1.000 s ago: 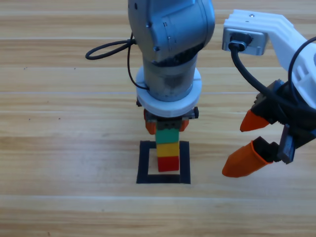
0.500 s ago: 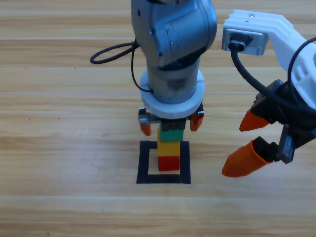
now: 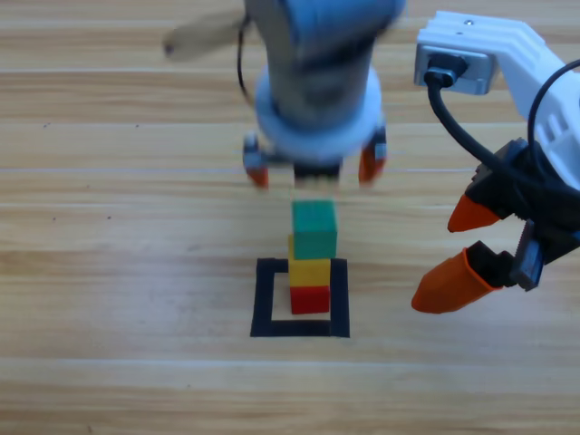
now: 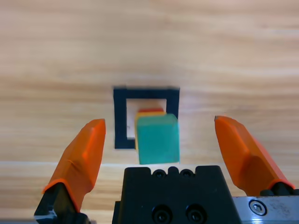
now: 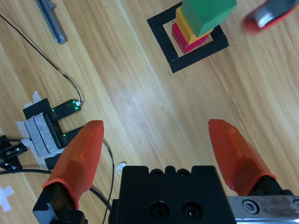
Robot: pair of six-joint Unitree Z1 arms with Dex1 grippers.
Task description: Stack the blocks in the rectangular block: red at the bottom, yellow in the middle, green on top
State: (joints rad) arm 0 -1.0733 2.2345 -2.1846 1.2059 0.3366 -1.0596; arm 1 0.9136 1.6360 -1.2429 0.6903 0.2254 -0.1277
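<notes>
Surface: wooden table [image 3: 109, 272], pale planks running across, is carrying everything I am working with.
Stack: red cube [image 3: 310, 299] is sitting at the bottom, yellow cube [image 3: 309, 271] on it, teal-green cube [image 3: 314, 229] on top, so the order I was asked for is reading correct.
Location: the tower is standing inside the black tape square [image 3: 264, 301], toward its right half, with bare wood showing on the left side.
Alignment: from the left wrist view the green cube [image 4: 158, 138] is looking shifted a little off the yellow one beneath; I am judging it seated but not perfectly flush.
Left gripper [image 3: 314, 166]: it is hanging above and behind the tower with its orange jaws spread wide and nothing between them, clear of the green cube on both sides, which is why the tower is standing on its own.
Right gripper [image 3: 468, 246]: it is waiting off to the right, well apart from the square, jaws parted and empty, so it is not crowding the tower.
Progress: I am judging the stacking done, with only a clean retreat left.
Risk: any sideways brush by the left jaws could be tipping the tall, narrow tower.
</notes>
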